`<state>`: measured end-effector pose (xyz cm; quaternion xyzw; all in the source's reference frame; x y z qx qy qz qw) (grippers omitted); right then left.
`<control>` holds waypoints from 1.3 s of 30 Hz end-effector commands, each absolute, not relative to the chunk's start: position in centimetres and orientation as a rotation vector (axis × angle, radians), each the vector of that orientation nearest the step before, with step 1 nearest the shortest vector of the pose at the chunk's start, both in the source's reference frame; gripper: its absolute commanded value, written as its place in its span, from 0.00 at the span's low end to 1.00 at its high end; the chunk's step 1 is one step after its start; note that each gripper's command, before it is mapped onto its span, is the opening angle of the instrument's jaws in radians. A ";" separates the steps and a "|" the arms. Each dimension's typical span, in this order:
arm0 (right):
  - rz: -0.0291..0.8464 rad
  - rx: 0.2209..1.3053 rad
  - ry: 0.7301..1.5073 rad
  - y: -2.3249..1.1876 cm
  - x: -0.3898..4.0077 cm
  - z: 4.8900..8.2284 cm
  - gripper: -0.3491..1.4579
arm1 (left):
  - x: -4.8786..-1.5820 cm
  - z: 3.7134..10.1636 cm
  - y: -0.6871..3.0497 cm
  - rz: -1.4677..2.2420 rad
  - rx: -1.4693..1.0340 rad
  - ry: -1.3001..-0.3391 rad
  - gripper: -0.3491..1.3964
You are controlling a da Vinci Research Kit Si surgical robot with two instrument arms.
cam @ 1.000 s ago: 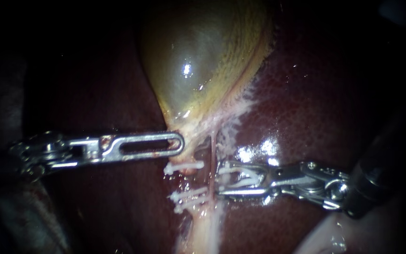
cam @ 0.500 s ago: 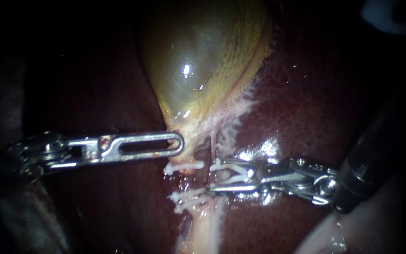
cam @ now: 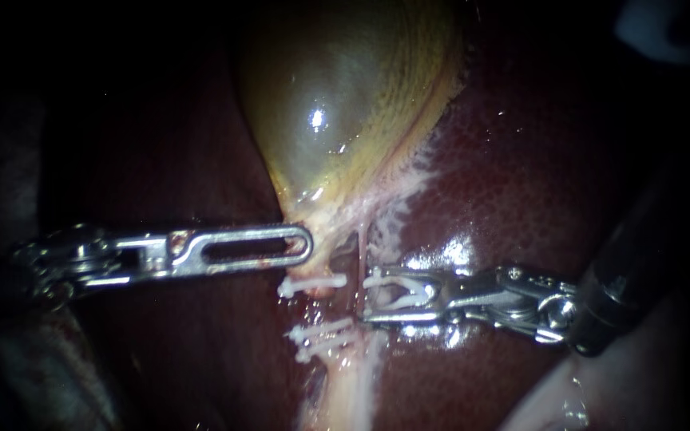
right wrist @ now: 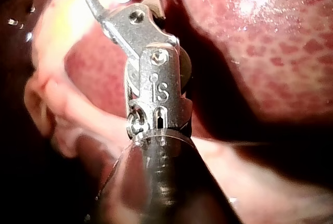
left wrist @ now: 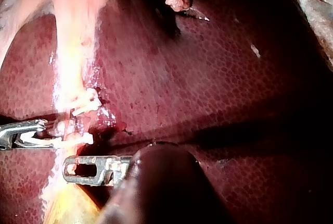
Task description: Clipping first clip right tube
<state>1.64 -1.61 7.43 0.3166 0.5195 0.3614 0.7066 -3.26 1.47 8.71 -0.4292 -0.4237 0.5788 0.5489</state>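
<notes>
The right tube (cam: 358,259) is a thin red strand running down from the gallbladder (cam: 345,104) neck. My right instrument (cam: 366,295) comes in from the right, its jaws standing apart and carrying a white clip (cam: 397,294). Their tips lie right beside the tube; I cannot tell whether they straddle it. My left instrument (cam: 307,243), a slotted jaw, lies shut on the gallbladder neck. In the left wrist view the left instrument (left wrist: 68,168) sits at the yellow neck, with the right instrument (left wrist: 31,133) beside it. In the right wrist view the jaw tips run out of sight.
White clips (cam: 313,281) (cam: 321,334) sit across the pale stalk left of the right tube. Dark red liver (cam: 521,160) surrounds everything. Pale tissue (cam: 553,399) lies under the right instrument's shaft.
My right instrument has slid left and a little up, bringing the clip's tips against the right tube. The left instrument and the gallbladder have stayed put.
</notes>
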 end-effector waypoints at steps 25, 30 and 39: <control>0.791 0.700 1.060 -1.71 1.77 7.56 0.47 | -3.26 8.71 1.47 1.371 -1.017 -1.003 0.00; 0.803 0.718 1.057 -1.73 1.86 7.54 0.46 | -3.26 8.71 1.47 1.371 -1.017 -1.003 0.00; 0.810 0.736 1.054 -1.78 1.94 7.50 0.42 | -3.27 8.71 1.47 1.371 -1.017 -1.003 0.00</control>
